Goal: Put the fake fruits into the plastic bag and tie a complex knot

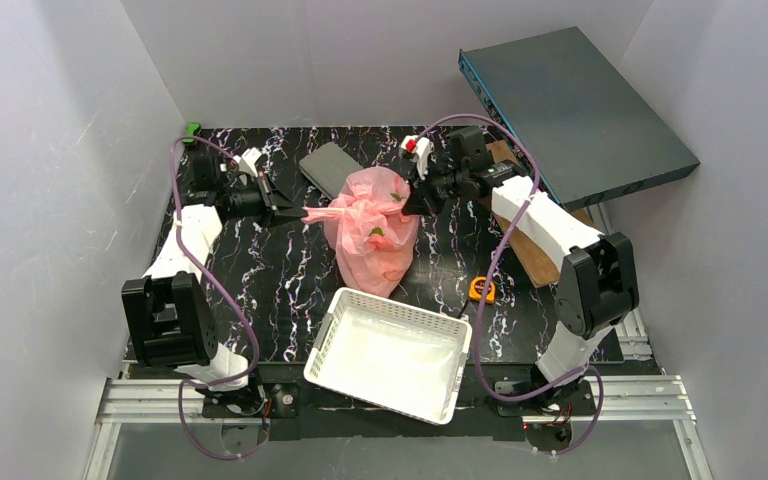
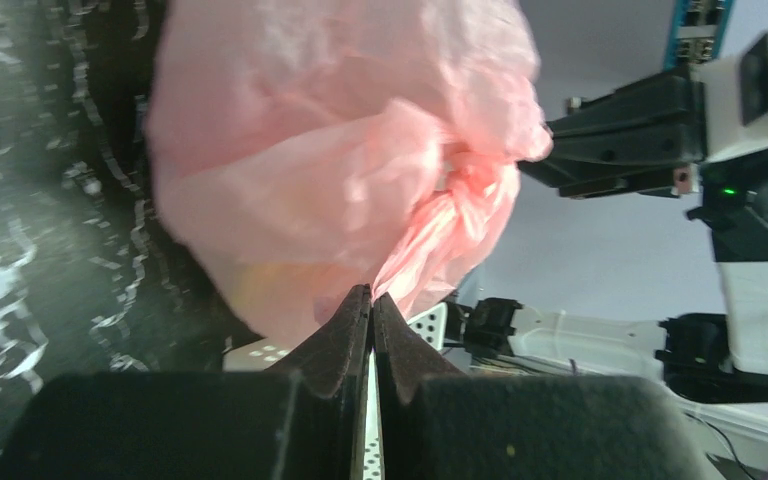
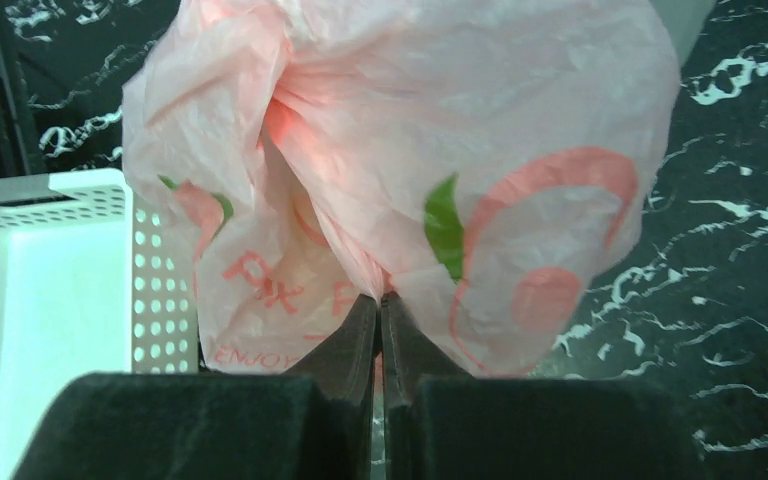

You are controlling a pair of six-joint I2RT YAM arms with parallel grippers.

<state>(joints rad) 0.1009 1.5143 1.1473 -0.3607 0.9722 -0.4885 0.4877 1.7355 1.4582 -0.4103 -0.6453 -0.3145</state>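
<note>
Bag lies mid-table, pink and crinkled, bulging, between the two arms and just beyond the far rim of the basket; cannot tell whether the two touch. Green and pink print on the plastic. Contents too veiled by the film to make out.

Left gripper: fingers clenched, pads pressed together on a thin pink strip that runs taut from the bag's gathered top out to the left side.

Right gripper: fingers clenched too, pinching a fold of bag film at the bag's right side, near its top.

Knot: twisted, bunched lump of pink strips at the bag's top, between the two grippers, nearer the right one in the left wrist view.

Orange tape measure on the table right of the bag, well apart from it. Flat grey slab behind the bag. Dark panel tilted at the far right corner
</note>
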